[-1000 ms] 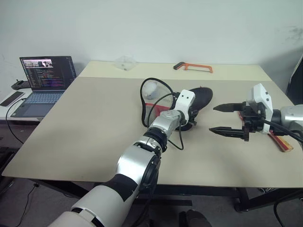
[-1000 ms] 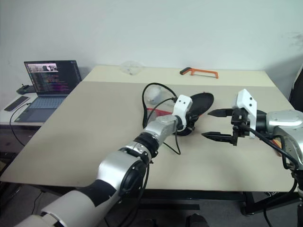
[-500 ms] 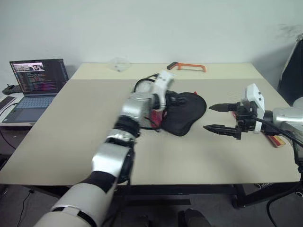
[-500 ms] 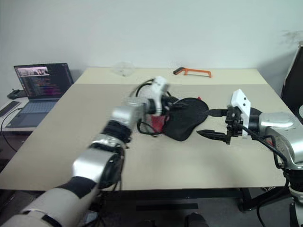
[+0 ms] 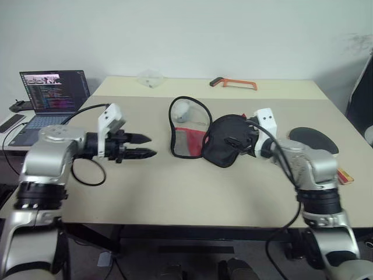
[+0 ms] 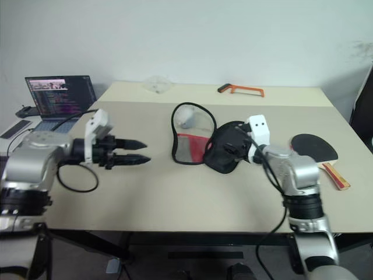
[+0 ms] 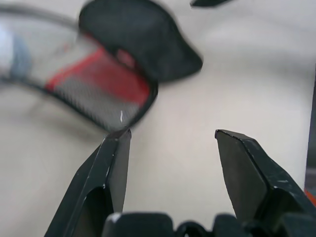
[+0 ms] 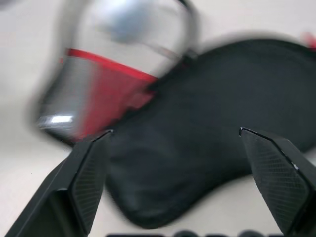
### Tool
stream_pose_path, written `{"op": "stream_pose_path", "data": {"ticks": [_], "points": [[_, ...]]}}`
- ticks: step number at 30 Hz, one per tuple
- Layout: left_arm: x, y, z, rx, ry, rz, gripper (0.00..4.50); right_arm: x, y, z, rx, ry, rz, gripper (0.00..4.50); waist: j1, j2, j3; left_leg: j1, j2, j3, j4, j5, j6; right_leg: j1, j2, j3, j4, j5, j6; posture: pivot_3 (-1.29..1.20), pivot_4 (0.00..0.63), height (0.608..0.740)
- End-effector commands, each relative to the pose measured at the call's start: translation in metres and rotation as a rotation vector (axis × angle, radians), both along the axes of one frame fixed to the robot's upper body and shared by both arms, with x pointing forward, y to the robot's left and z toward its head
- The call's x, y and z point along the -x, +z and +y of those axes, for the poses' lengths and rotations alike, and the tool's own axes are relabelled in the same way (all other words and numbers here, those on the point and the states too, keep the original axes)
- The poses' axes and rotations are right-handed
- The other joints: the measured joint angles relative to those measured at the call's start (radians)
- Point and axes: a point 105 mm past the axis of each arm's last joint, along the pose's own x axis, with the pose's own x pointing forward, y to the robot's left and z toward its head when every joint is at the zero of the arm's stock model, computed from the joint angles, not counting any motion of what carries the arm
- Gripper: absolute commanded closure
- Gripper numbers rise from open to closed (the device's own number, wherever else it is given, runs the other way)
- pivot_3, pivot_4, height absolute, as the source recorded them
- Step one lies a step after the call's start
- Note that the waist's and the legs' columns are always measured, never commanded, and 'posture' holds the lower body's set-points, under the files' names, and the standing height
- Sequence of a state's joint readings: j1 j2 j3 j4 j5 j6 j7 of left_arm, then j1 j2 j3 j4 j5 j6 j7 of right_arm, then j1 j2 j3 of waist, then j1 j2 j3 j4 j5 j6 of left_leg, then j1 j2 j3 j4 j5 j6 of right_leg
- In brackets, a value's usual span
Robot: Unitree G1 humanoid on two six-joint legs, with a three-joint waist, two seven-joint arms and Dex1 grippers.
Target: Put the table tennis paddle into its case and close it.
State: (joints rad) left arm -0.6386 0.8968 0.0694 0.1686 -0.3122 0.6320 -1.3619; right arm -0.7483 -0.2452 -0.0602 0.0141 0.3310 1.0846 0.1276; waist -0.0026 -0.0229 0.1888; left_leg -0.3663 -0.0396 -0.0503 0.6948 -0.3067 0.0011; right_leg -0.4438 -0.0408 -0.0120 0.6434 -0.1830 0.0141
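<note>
The case (image 5: 220, 153) lies mid-table, its black part to the right and its red mesh panel (image 5: 185, 142) to the left, with the black rim of its open flap curving around the mesh. My right gripper (image 5: 234, 142) is at the black part, fingers (image 8: 86, 173) spread wide and open; I cannot tell whether they touch the fabric. The table tennis paddle (image 6: 312, 146) lies flat to the right of that arm, black face up, handle (image 6: 334, 174) toward the table's right edge. My left gripper (image 5: 150, 146) hovers left of the case, open and empty, pointing at it.
A small round grey object (image 5: 182, 109) sits inside the flap's black rim. An orange hacksaw (image 5: 234, 83) lies at the far edge beside a clear plastic piece (image 5: 149, 78). A laptop (image 5: 51, 96) stands on a side table at the left.
My left arm swung away from the case to the left and opened. My right gripper moved in to the case's black part. The paddle now shows beside the right arm. The camera shifted.
</note>
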Motion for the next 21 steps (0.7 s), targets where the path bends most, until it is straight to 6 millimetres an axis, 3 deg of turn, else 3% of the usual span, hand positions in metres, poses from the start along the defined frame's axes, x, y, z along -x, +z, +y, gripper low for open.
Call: {"op": "stream_pose_path", "data": {"ticks": [1, 9, 15, 21], "points": [[0.007, 0.019, -0.003, 0.013, -0.012, -0.068, 1.57, -0.007, 0.011, -0.009, 0.013, -0.153, -0.032, 0.00, 0.001, 0.000, 0.000, -0.001, 0.000, 0.000, 0.000, 0.000, 0.000, -0.001, 0.000, 0.000, 0.000, 0.000, 0.000, 0.00, 0.150, 0.740], [0.012, 0.014, -0.004, 0.003, 0.008, -0.055, 1.57, -0.001, -0.011, 0.001, -0.016, -0.302, 0.081, 0.00, -0.021, 0.000, 0.000, 0.000, 0.001, 0.000, -0.001, 0.000, 0.000, -0.001, 0.001, 0.000, 0.001, 0.000, 0.000, 0.00, 0.150, 0.740], [0.012, 0.012, -0.005, 0.002, 0.016, -0.049, 1.57, -0.012, -0.015, 0.029, -0.039, -0.299, 0.091, 0.00, -0.033, 0.000, 0.000, 0.001, 0.001, 0.001, -0.002, 0.000, 0.000, -0.001, 0.002, 0.001, 0.001, 0.000, 0.000, 0.00, 0.150, 0.740], [0.012, 0.014, -0.011, 0.010, 0.005, -0.055, 1.57, -0.018, -0.034, 0.041, 0.013, -0.300, 0.137, 0.00, -0.039, 0.000, 0.000, 0.001, 0.001, 0.001, -0.004, 0.000, 0.000, -0.001, 0.002, 0.001, 0.001, 0.000, 0.000, 0.00, 0.150, 0.740]]}}
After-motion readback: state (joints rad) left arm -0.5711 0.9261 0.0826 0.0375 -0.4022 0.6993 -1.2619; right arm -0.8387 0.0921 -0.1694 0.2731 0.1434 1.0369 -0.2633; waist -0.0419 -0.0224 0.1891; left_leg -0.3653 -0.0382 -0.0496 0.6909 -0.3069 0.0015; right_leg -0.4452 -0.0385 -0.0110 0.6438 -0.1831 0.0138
